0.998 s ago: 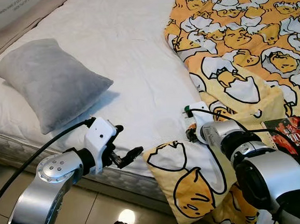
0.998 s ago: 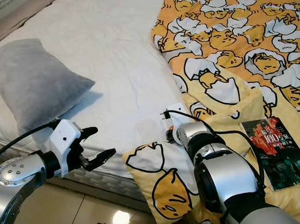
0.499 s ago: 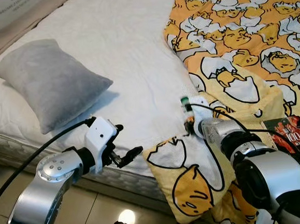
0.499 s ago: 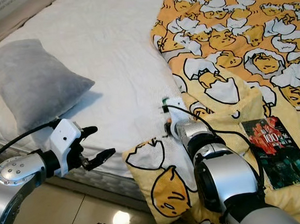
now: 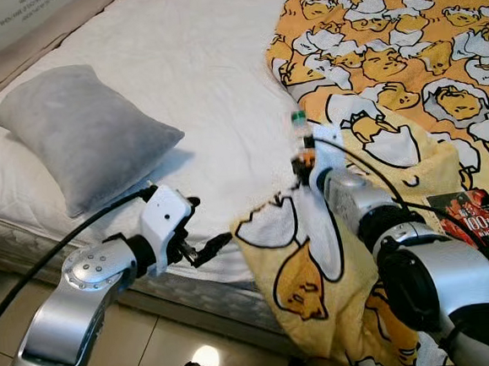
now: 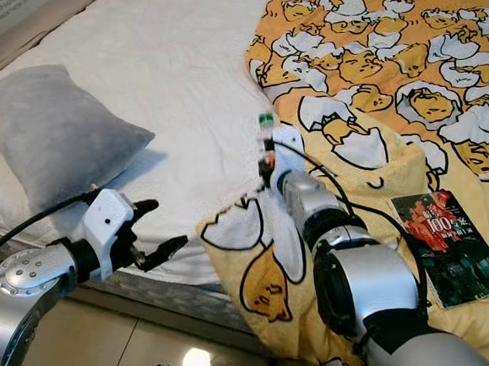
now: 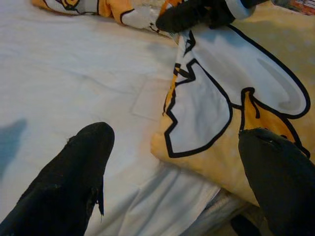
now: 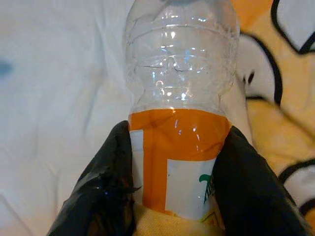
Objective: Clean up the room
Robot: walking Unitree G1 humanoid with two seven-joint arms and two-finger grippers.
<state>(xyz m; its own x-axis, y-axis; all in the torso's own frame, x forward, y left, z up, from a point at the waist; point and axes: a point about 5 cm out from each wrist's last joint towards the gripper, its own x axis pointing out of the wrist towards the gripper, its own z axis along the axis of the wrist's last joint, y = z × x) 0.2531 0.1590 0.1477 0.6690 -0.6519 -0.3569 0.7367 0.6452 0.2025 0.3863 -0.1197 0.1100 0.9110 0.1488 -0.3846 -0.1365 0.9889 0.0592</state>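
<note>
A clear plastic bottle (image 5: 299, 141) with an orange label and a green cap stands upright in my right gripper (image 5: 305, 163), which is shut on its labelled middle (image 8: 174, 147). It hangs over the seam between the white sheet and the yellow cartoon blanket (image 5: 389, 78). Yellow fabric shows just under the bottle between the black fingers (image 8: 106, 196). My left gripper (image 5: 207, 224) is open near the bed's front edge, its fingers (image 7: 74, 182) apart above the sheet, beside the blanket's hanging corner (image 7: 216, 113).
A grey pillow (image 5: 80, 137) lies on the left of the white mattress (image 5: 209, 58). A dark book (image 6: 449, 247) rests on the blanket at the right. The blanket corner (image 5: 298, 272) droops over the bed's edge toward the tiled floor (image 5: 156, 351).
My right gripper has lifted the bottle up off the blanket and carried it farther over the bed. The blanket corner now sits higher. My left arm has barely moved.
</note>
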